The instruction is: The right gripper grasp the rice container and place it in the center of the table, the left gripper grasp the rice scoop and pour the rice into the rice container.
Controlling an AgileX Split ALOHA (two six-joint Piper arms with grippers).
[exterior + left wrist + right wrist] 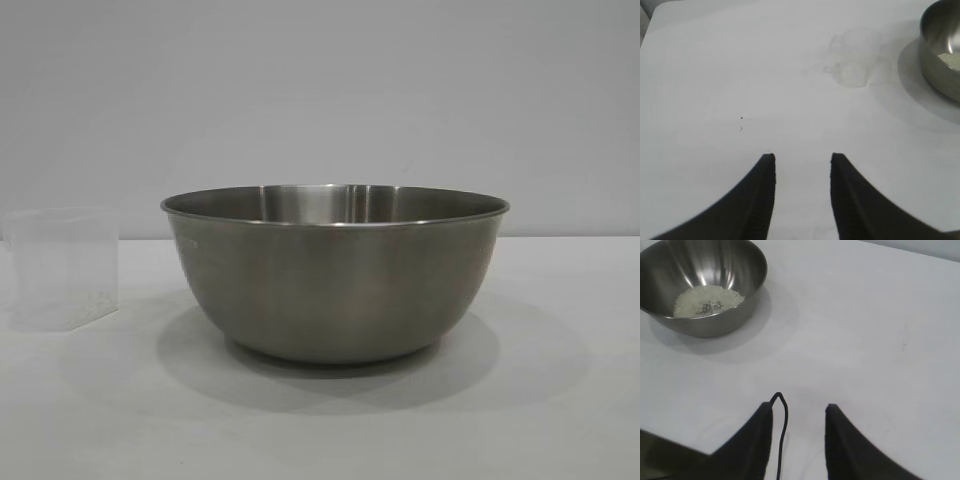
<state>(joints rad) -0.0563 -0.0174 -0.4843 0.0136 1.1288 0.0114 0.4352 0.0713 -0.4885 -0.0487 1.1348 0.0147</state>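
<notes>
Rice container (335,275) sits mid-table (540,420), rice (707,301) already inside, empty rice scoop (62,268) upright beside it; both grippers (left (802,162), right (799,412)) hover spread, holding nothing, so 0 steps seem left: keep clear.

text: none legible | rice container (335,280): unmarked | rice scoop (62,268): no readable markings
</notes>
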